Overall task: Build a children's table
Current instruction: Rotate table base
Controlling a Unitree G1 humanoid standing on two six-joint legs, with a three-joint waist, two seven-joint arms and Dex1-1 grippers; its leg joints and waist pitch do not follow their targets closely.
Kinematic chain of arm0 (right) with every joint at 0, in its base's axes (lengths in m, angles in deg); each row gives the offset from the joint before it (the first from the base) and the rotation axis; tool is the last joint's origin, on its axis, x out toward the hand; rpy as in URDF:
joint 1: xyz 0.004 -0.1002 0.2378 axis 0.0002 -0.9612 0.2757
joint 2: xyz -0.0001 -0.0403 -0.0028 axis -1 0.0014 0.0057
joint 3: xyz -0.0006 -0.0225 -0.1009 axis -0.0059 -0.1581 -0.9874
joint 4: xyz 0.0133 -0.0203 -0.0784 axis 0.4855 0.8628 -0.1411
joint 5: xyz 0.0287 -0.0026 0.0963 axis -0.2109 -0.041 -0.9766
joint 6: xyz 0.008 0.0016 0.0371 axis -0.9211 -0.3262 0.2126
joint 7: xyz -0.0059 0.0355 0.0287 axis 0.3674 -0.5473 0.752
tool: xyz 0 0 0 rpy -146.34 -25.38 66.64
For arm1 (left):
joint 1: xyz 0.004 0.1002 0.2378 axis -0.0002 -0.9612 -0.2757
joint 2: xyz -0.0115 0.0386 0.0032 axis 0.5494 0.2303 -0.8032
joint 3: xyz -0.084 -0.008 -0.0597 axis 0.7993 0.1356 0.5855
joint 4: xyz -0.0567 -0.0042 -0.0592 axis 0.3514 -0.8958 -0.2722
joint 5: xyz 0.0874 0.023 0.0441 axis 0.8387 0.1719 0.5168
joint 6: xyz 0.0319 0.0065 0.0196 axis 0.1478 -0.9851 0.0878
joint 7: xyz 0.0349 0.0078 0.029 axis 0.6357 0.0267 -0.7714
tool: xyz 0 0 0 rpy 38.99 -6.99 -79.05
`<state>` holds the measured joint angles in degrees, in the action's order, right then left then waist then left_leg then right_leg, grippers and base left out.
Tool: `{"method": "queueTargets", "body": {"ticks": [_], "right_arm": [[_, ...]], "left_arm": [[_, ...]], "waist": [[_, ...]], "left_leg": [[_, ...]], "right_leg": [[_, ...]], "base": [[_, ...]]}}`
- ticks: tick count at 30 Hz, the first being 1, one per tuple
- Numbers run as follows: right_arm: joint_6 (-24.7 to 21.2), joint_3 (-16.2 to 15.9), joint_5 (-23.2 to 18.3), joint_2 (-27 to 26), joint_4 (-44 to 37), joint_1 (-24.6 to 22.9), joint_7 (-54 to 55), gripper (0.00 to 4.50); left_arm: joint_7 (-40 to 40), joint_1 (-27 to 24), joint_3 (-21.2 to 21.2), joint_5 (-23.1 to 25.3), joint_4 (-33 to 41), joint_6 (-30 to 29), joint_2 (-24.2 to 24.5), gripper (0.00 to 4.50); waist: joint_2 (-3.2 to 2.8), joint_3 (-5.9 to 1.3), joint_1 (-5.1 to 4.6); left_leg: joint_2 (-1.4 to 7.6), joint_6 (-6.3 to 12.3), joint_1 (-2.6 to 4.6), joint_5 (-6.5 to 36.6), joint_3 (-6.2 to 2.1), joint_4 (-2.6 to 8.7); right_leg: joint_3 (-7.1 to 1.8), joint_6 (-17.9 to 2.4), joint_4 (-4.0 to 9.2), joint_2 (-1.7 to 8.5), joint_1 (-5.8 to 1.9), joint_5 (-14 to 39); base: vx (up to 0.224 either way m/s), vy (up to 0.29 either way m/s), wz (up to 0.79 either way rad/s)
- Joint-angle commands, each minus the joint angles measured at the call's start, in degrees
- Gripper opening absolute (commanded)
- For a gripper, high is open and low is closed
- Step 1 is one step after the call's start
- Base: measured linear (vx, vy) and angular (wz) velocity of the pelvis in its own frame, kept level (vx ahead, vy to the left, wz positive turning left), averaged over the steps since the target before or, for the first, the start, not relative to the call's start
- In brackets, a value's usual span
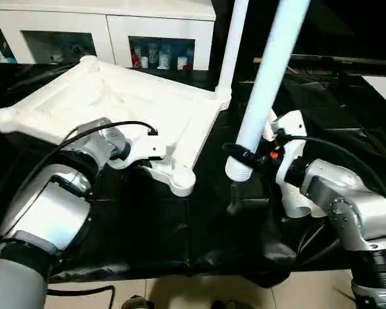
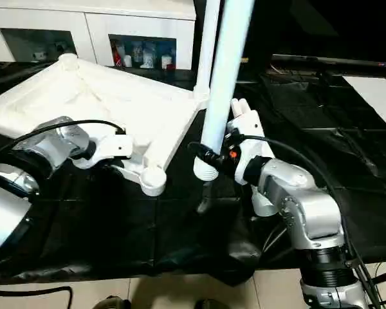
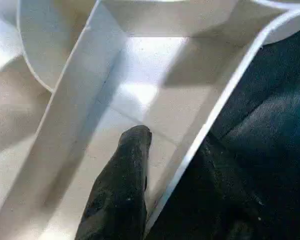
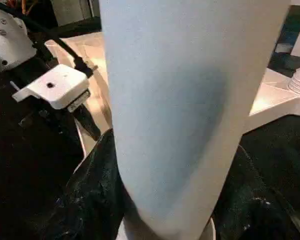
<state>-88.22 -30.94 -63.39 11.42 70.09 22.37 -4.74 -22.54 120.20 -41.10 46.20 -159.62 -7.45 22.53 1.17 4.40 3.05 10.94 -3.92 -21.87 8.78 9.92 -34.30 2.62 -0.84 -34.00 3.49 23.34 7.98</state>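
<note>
The children's table top (image 1: 116, 96) lies upside down and tilted on the black cloth, ribbed underside up, with a round corner socket (image 1: 182, 181) nearest me. One white leg (image 1: 232, 45) stands upright in the far right corner socket. My left gripper (image 1: 143, 166) is at the top's near rim, just left of that near socket; the rim (image 3: 225, 95) and the ribs show close in the left wrist view. My right gripper (image 1: 246, 158) is shut on a second leg (image 1: 270, 77), held upright above the cloth with its ribbed end (image 1: 239, 170) down, right of the near socket.
A black cloth (image 1: 180, 232) covers the work surface, its front edge hanging over pale floor tiles (image 1: 199, 293). A white cabinet (image 1: 109, 29) with bottles behind glass stands at the back. A black cable (image 1: 116, 125) loops over my left wrist.
</note>
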Motion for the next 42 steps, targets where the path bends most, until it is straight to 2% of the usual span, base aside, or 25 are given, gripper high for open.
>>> {"method": "queueTargets", "body": {"ticks": [1, 5, 6, 8, 9, 12, 15, 17, 20, 21, 22, 23, 24, 25, 26, 27, 28, 30, 31, 32, 33, 35, 40, 41, 42], "right_arm": [[0.86, 0.05, 0.16, 0.36, -1.2, -0.35, -0.08, 1.88], [1.19, 0.15, 0.07, -0.06, -1.23, -0.61, 0.21, 1.88], [1.24, 0.12, 0.07, -0.17, -1.25, -0.68, 0.29, 1.88], [1.23, 0.14, 0.02, -0.4, -1.31, -0.87, 0.44, 1.88], [1.27, 0.11, 0.1, -0.59, -1.35, -1.06, 0.51, 1.88], [1.32, 0.01, 0.09, -0.8, -1.29, -1.17, 0.61, 1.88], [1.48, -0.03, 0.11, -0.92, -0.95, -1.16, 0.72, 1.88], [1.54, -0.02, 0.14, -1.03, -0.64, -1.08, 0.79, 1.88], [1.62, -0.06, 0.2, -1.06, -0.46, -1.07, 0.74, 1.88], [1.63, 0.01, 0.19, -1.03, -0.42, -1.15, 0.58, 1.88], [1.63, 0.01, 0.19, -1.03, -0.41, -1.15, 0.56, 1.88], [1.62, 0.04, 0.15, -0.96, -0.39, -1.23, 0.39, 1.88], [1.63, 0.09, 0.09, -0.84, -0.26, -1.25, 0.16, 1.88], [1.7, 0.13, 0.08, -0.76, -0.11, -1.24, 0.03, 1.88], [1.74, 0.14, 0.08, -0.73, -0.04, -1.23, -0.03, 1.88], [1.93, 0.19, 0.09, -0.57, 0.3, -1.19, -0.31, 1.88], [2.08, 0.17, 0.17, -0.47, 0.63, -1.1, -0.47, 1.88], [2.34, 0.08, 0.3, -0.38, 1.29, -0.75, -0.76, 1.88], [2.38, 0.1, 0.33, -0.34, 1.55, -0.57, -0.86, 1.88], [2.42, 0.09, 0.33, -0.31, 1.66, -0.47, -0.98, 1.88], [2.46, 0.1, 0.3, -0.22, 1.82, -0.32, -1.2, 1.88], [2.55, 0.03, 0.34, -0.1, 1.97, -0.23, -1.41, 1.88], [2.67, -0.11, 0.39, 0.19, 2.1, -0.14, -1.98, 1.88], [2.69, -0.13, 0.4, 0.21, 2.07, -0.16, -2.04, 1.88], [2.71, -0.15, 0.4, 0.22, 2.05, -0.17, -2.07, 1.88]], "left_arm": [[-0.42, -2.18, 2.2, -2.44, -1.0, -5.66, -1.3, 1.11], [-3.31, -3.55, 5.85, -5.96, 0.29, -11.18, -3.87, 0.97], [-4.09, -4.0, 6.77, -6.78, 0.78, -12.54, -4.48, 0.94], [-5.39, -4.8, 8.22, -8.07, 1.5, -14.91, -5.44, 0.86], [-6.46, -5.83, 8.87, -8.54, 2.45, -15.93, -5.99, 0.78], [-6.93, -7.51, 9.91, -9.1, 4.79, -16.3, -6.34, 0.69], [-8.95, -9.3, 11.58, -9.94, 8.54, -17.9, -6.64, 0.43], [-10.21, -11.71, 12.7, -11.02, 12.64, -14.72, -6.66, 0.29], [-9.75, -15.72, 13.14, -12.28, 18.96, -5.76, -5.85, 0.11], [-9.01, -18.53, 11.99, -11.84, 23.58, 1.45, -4.19, 0.06], [-8.97, -18.7, 11.89, -11.79, 23.86, 1.97, -4.07, 0.04], [-7.25, -20.67, 11.45, -12.29, 27.39, 5.51, -3.07, 0.04], [-6.96, -21.67, 11.85, -12.82, 29.92, 4.31, -2.77, 0.04], [-6.6, -21.91, 12.16, -13.28, 30.8, 3.39, -2.8, 0.04], [-6.43, -22.0, 12.29, -13.48, 31.14, 3.0, -2.82, 0.31], [-5.47, -22.27, 12.75, -14.33, 32.37, 1.6, -2.87, 0.31], [-3.69, -22.45, 12.95, -15.2, 33.19, 0.55, -2.77, 0.58], [-1.45, -22.98, 13.24, -16.23, 35.15, -0.41, -2.3, 0.58], [-1.3, -23.42, 13.31, -16.38, 36.37, -1.35, -2.13, 0.87], [-1.57, -23.53, 13.23, -16.17, 36.64, -0.84, -1.99, 0.87], [-2.1, -23.68, 13.05, -15.78, 37.01, 0.12, -1.79, 0.96], [-1.53, -23.67, 12.81, -15.64, 36.91, 0.55, -1.45, 0.99], [0.13, -23.19, 12.05, -14.53, 36.45, 1.58, -0.12, 1.0], [0.89, -23.0, 11.49, -14.08, 36.28, 1.52, 0.43, 1.0], [1.41, -22.87, 11.08, -13.81, 36.14, 1.48, 0.82, 1.0]], "waist": [[-0.22, -4.61, 0.31], [-0.35, -4.43, 0.26], [-0.64, -4.52, 0.33], [-0.52, -4.38, 0.2], [-0.44, -4.39, 0.12], [-0.43, -4.42, -0.19], [-0.43, -4.21, -0.6], [-0.42, -4.09, -0.67], [-0.53, -4.11, -1.24], [-0.53, -4.09, -1.32], [-0.46, -4.08, -1.54], [-0.53, -4.1, -1.51], [-0.59, -4.09, -1.54], [-0.24, -3.92, -1.44], [-0.24, -3.92, -1.44], [-0.08, -3.85, -1.18], [-0.28, -3.82, -0.97], [-0.59, -4.03, -0.87], [-0.12, -4.07, -0.83], [-0.12, -4.07, -0.83], [0.01, -4.05, -1.0], [0.18, -4.1, -1.11], [0.23, -4.39, -0.87], [-0.25, -4.46, -0.78], [-0.03, -4.5, -0.84]], "left_leg": [[1.43, 0.36, 1.42, 16.06, -0.59, 3.84], [1.06, 1.16, 1.47, 16.8, -0.55, 3.64], [0.97, 1.19, 1.5, 16.91, -0.62, 3.63], [0.92, 1.22, 1.53, 17.53, -0.6, 3.65], [0.81, 1.26, 1.72, 18.62, -0.75, 3.6], [0.73, 1.56, 1.7, 19.28, -0.92, 3.73], [0.83, 1.64, 1.92, 20.95, -1.06, 3.84], [0.9, 1.77, 2.08, 21.81, -1.18, 3.86], [1.04, 1.84, 1.75, 23.24, -1.39, 4.35], [1.24, 1.77, 2.04, 24.2, -1.45, 4.4], [1.49, 1.51, 1.86, 24.54, -1.53, 4.65], [1.51, 1.31, 1.77, 24.58, -1.61, 4.68], [1.63, 1.14, 1.99, 24.91, -1.49, 4.72], [1.38, 1.32, 2.15, 24.6, -1.24, 4.49], [1.38, 1.32, 2.15, 24.6, -1.24, 4.49], [1.47, 1.41, 2.5, 23.91, -0.99, 4.36], [1.4, 1.36, 2.34, 23.51, -1.0, 4.4], [1.87, 0.94, 2.07, 22.99, -1.21, 4.76], [2.01, 0.78, 2.0, 22.97, -1.17, 4.85], [2.01, 0.78, 2.0, 22.97, -1.17, 4.85], [1.94, 0.92, 1.51, 22.29, -1.09, 5.02], [1.73, 1.22, 1.48, 21.5, -0.86, 4.85], [1.67, 1.87, 1.27, 17.32, -0.46, 4.52], [1.68, 1.95, 1.23, 16.33, -0.47, 4.55], [1.68, 2.07, 1.11, 15.52, -0.41, 4.59]], "right_leg": [[-1.96, -12.17, 4.25, 4.2, -3.17, 18.47], [-1.68, -10.34, 5.12, 4.18, -3.01, 24.97], [-1.57, -9.7, 5.29, 4.2, -3.07, 26.7], [-1.41, -9.08, 5.6, 4.08, -3.0, 28.28], [-1.14, -7.95, 5.89, 4.06, -2.89, 31.38], [-0.84, -6.25, 6.4, 3.89, -2.72, 33.49], [-0.46, -5.95, 6.67, 3.8, -2.43, 34.25], [-0.13, -5.7, 7.0, 3.99, -2.38, 35.36], [0.98, -4.28, 7.36, 4.09, -2.69, 35.35], [0.98, -4.15, 7.45, 4.24, -2.34, 35.18], [0.82, -4.34, 7.21, 4.39, -2.39, 34.43], [0.78, -4.35, 7.04, 4.5, -2.43, 34.16], [0.53, -4.42, 6.99, 4.61, -2.16, 34.05], [0.44, -4.27, 7.11, 4.63, -1.83, 35.04], [0.44, -4.27, 7.11, 4.63, -1.83, 35.04], [0.19, -4.46, 7.28, 4.74, -1.44, 35.42], [0.23, -4.46, 7.06, 4.73, -1.59, 35.41], [0.03, -5.49, 6.61, 4.88, -1.79, 32.59], [-0.09, -6.18, 6.21, 4.78, -1.78, 30.3], [-0.09, -6.18, 6.21, 4.78, -1.78, 30.3], [-0.26, -6.66, 5.82, 4.74, -2.09, 28.11], [-0.45, -6.68, 5.74, 4.75, -2.08, 27.54], [-0.89, -7.56, 5.17, 4.71, -2.27, 23.86], [-0.92, -7.91, 5.01, 4.65, -2.36, 22.56], [-0.93, -8.08, 4.93, 4.54, -2.49, 21.3]], "base": [[0.0, 0.0, 0.0], [0.0, 0.0, 0.0], [0.0, 0.0, 0.0], [0.0, 0.0, 0.0], [0.0, 0.0, 0.0], [0.0, 0.0, 0.0], [0.0, 0.0, 0.0], [0.0, 0.0, 0.0], [0.0, 0.0, 0.0], [0.0, 0.0, 0.0], [0.0, 0.0, 0.0], [0.0, 0.0, 0.0], [0.0, 0.0, 0.0], [0.0, 0.0, 0.0], [0.0, 0.0, 0.0], [0.0, 0.0, 0.0], [0.0, 0.0, 0.0], [0.0, 0.0, 0.0], [0.0, 0.0, 0.0], [0.0, 0.0, 0.0], [0.0, 0.0, 0.0], [0.0, 0.0, 0.0], [0.0, 0.0, 0.0], [0.0, 0.0, 0.0], [0.0, 0.0, 0.0]]}}
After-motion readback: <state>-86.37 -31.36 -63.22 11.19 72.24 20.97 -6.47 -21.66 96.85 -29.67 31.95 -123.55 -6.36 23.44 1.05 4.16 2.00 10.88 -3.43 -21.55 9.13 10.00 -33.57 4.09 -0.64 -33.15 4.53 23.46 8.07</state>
